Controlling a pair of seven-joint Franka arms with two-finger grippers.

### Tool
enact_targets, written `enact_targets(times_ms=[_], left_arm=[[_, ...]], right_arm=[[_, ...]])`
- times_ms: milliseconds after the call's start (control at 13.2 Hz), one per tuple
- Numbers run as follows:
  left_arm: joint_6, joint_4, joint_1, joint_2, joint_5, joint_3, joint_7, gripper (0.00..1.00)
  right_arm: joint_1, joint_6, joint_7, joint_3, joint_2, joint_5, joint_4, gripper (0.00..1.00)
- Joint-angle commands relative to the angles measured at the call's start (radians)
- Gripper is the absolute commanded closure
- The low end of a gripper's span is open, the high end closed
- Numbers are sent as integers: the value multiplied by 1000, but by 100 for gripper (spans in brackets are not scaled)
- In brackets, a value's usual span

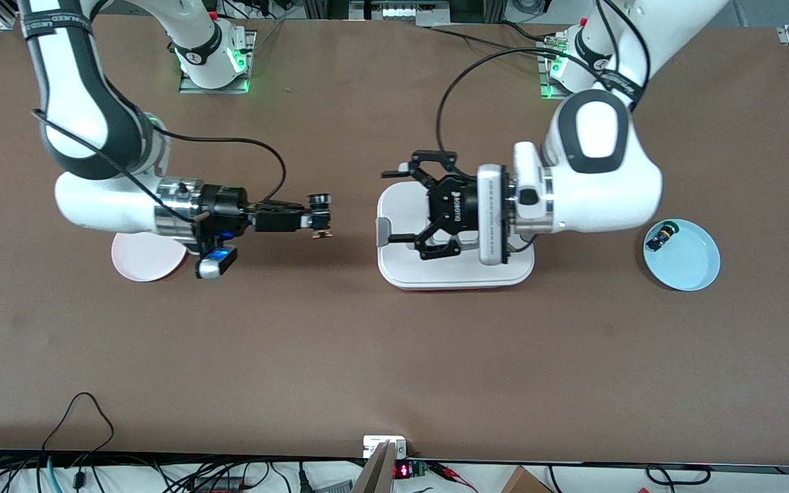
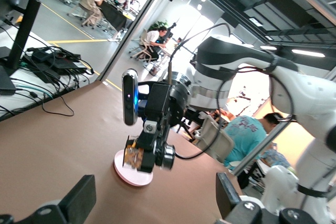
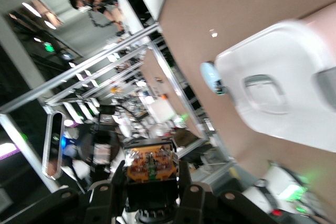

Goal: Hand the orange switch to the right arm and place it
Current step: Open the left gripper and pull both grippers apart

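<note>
My right gripper (image 1: 315, 218) is shut on the orange switch (image 1: 320, 216) and holds it above the bare table, between the pink plate (image 1: 141, 261) and the white tray (image 1: 456, 275). In the right wrist view the switch (image 3: 151, 169) sits between the two black fingers (image 3: 113, 184), its orange and yellowish terminal end showing. My left gripper (image 1: 389, 205), the wide black claw, is open and empty over the tray's edge, facing the switch with a gap between them. The left wrist view shows the switch (image 2: 137, 156) in the right gripper (image 2: 149, 157), over the pink plate (image 2: 131, 176).
A light blue plate (image 1: 694, 266) at the left arm's end of the table holds a green-capped black switch (image 1: 661, 237). The white tray (image 3: 283, 93) and blue plate (image 3: 211, 77) also show in the right wrist view. A cable hangs from each wrist.
</note>
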Motion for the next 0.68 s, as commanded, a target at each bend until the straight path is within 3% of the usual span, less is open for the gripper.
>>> enact_targets(times_ms=[0,304,607], left_arm=[[-172,3,107,-20,161,-7,-131,0],[-382,59,188,-22,390,-4,-386,0],[-430,56,202,-19,648,3,-669,0]], right_arm=[[-60,-75,-12,8,-8,-166,31,100],[-149,-218,-54,8,-5,-520,124,100],[-215,-301,-273,7,-2,-827,132,100]])
